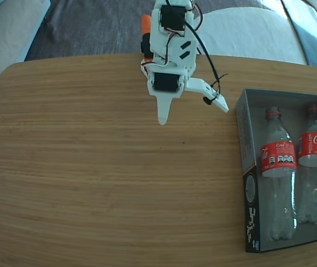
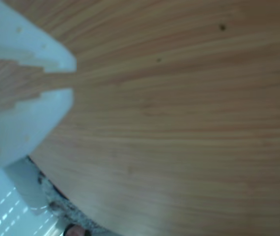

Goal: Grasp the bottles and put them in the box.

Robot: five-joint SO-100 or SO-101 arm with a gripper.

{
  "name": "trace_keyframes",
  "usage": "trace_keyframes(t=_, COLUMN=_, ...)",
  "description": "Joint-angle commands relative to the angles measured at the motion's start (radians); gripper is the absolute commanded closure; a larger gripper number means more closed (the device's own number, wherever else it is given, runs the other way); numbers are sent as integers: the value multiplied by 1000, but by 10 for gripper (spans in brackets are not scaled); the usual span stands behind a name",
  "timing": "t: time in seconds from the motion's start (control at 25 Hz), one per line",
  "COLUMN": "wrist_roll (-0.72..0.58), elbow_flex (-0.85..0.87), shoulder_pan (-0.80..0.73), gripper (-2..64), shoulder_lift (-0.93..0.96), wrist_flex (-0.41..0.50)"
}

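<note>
Wide bare table (image 1: 91, 167) stretches left; gripper (image 1: 194, 114) hangs near the far edge, jaws shut, empty. 2 bottles (image 1: 278, 167) lie side by side inside the box (image 1: 249, 206) at right.

White printed arm (image 1: 172, 41) with black servo blocks, looping black cable, orange part behind, and pointed white jaws.

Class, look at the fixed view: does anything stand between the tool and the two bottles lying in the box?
Only the box's own left wall. The tool hangs shut over bare table, and nothing else lies on the wood between it and the box. Both bottles already lie inside, side by side.
</note>
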Motion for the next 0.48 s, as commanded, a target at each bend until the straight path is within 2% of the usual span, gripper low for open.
trace_keyframes(t=0.0, wrist_roll=-8, elbow_flex=-5, shoulder_pan=6, gripper=619, shoulder_lift=26, wrist_flex=6)
trace_keyframes(t=0.44, wrist_roll=-15, elbow_flex=17, shoulder_pan=5, gripper=618, shoulder_lift=144, wrist_flex=74)
